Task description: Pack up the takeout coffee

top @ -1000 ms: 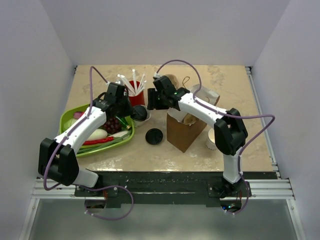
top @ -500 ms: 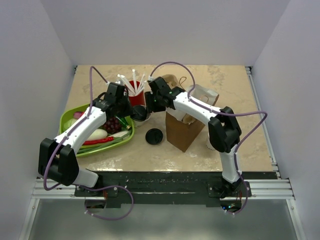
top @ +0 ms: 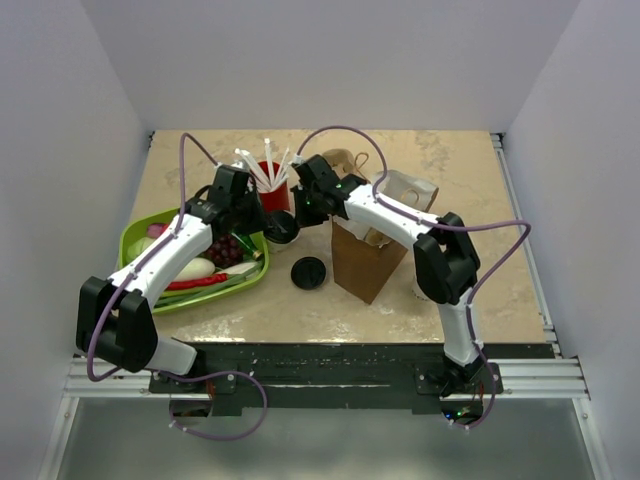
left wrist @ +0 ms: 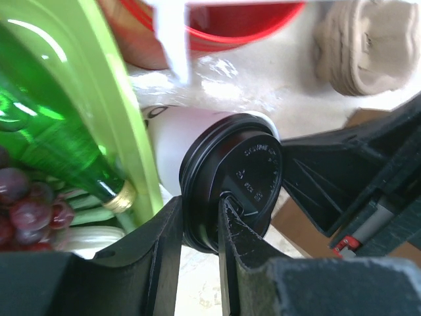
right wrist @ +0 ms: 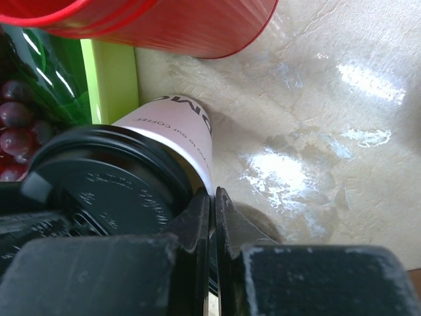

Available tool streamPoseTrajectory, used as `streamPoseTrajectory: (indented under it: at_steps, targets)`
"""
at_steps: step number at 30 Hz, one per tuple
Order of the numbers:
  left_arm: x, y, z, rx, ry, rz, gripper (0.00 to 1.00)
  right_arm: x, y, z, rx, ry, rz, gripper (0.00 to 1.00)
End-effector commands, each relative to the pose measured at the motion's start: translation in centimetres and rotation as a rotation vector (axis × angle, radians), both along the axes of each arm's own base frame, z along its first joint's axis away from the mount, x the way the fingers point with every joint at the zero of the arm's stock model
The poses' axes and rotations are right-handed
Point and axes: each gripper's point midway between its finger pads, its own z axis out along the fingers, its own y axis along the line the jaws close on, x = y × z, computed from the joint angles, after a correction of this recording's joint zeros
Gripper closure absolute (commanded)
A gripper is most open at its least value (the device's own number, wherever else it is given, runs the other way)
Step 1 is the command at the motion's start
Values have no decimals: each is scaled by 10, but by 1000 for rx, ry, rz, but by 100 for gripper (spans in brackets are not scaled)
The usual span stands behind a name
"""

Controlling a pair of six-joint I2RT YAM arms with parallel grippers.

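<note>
The takeout coffee (top: pixel 281 227), a white paper cup (left wrist: pixel 191 131) with a black sip lid (left wrist: pixel 247 174), stands on the table between the green tray and the brown bag. My left gripper (left wrist: pixel 200 210) is shut on the lid's rim, one finger outside and one on top by the sip hole. My right gripper (right wrist: pixel 212 201) is shut with its fingers pressed together, touching the lid's edge (right wrist: pixel 105 184) on the side away from the tray. I see nothing between its fingers. The cup's wall (right wrist: pixel 174 125) shows below the red cup.
A green tray (top: pixel 140 230) with a green bottle (left wrist: pixel 52 125) and grapes lies left of the cup. A red cup of white straws (top: pixel 268 180) stands behind it. A brown paper bag (top: pixel 365 262), a loose black lid (top: pixel 308 272) and a lidless white cup (top: pixel 425 275) are to the right.
My right arm has moved down a little beside the cup, and its gripper has gone from open to shut. The left arm and the cup have stayed put.
</note>
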Motion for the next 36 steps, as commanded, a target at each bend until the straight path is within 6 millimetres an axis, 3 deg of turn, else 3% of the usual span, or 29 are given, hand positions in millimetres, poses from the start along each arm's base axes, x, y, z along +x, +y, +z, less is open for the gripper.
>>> streamPoseTrajectory:
  at_steps: [1,5,11,18,26,31,36]
  targets:
    - [-2,-18,13,-95,-59,-114,87,2,1,39,10,-96,8,100]
    - [-1,-23,11,-125,-58,-115,87,-6,-11,38,-39,-79,15,100]
    - [-1,-30,8,-171,-65,-123,87,5,-38,49,-172,-145,-39,100]
    - [3,-45,25,-267,-139,-156,87,7,-41,42,-227,-141,-7,96]
    - [6,-42,31,-279,-170,-127,87,17,-43,58,-218,-172,-28,70]
    - [9,-43,40,-285,-194,-119,88,24,-44,62,-194,-170,-41,65]
    - [15,-48,53,-313,-243,-136,87,31,-55,88,-170,-222,-93,50]
